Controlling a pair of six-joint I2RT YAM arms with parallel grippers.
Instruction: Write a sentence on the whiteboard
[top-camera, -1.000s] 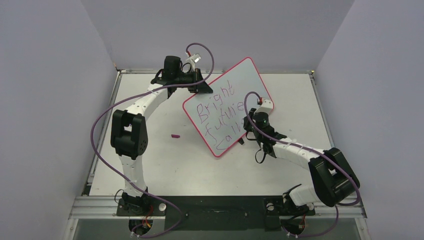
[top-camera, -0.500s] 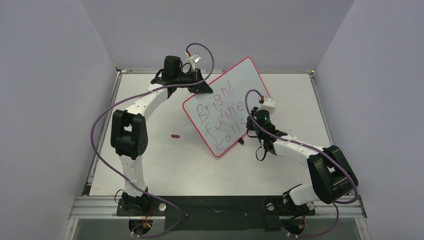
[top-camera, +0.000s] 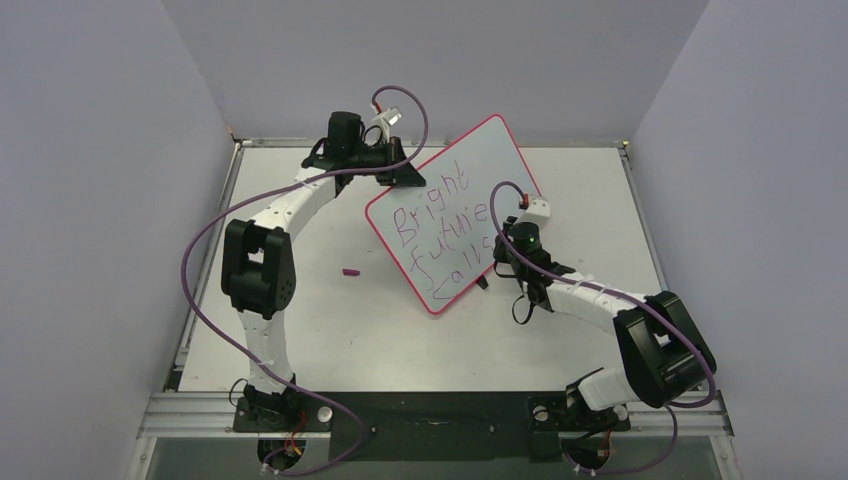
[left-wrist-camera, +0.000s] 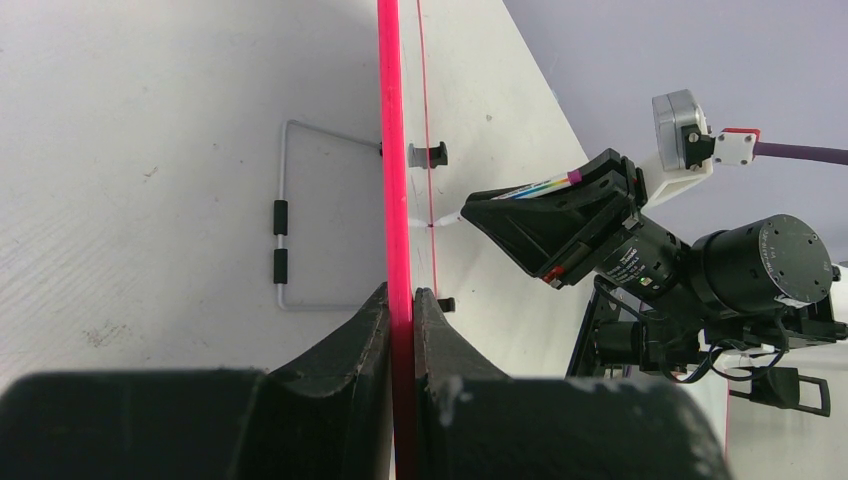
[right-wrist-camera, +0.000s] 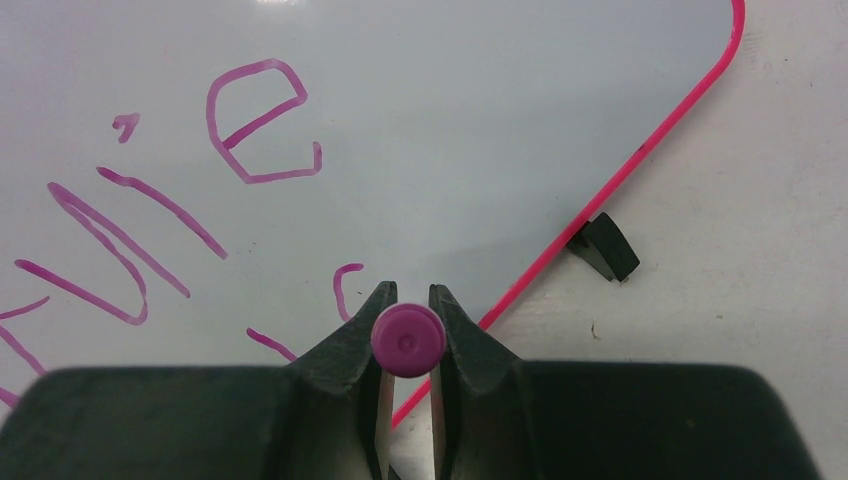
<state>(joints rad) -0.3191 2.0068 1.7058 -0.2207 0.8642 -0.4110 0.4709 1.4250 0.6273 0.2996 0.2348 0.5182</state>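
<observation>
The whiteboard (top-camera: 455, 200) stands tilted on the table, pink-red framed. The sentence (top-camera: 440, 235) runs in three slanted magenta lines. My left gripper (top-camera: 400, 175) is shut on the board's upper left edge; in the left wrist view the jaws (left-wrist-camera: 401, 300) pinch the pink frame (left-wrist-camera: 390, 150). My right gripper (top-camera: 497, 257) is at the board's lower right, shut on a purple marker (right-wrist-camera: 408, 340) between its fingertips (right-wrist-camera: 408, 292). The marker points at the board (right-wrist-camera: 480, 110) near the last letters (right-wrist-camera: 345, 285). The marker tip (left-wrist-camera: 447, 221) touches the board face.
A small purple marker cap (top-camera: 351, 271) lies on the table left of the board. A wire stand (left-wrist-camera: 283, 220) is on the board's back. Black clips (right-wrist-camera: 603, 247) stick out of the frame's lower edge. Grey walls enclose the table.
My right gripper has shifted slightly up and to the right along the board's lower right part, and the last stroke of the third line has appeared. The left arm and board have not moved.
</observation>
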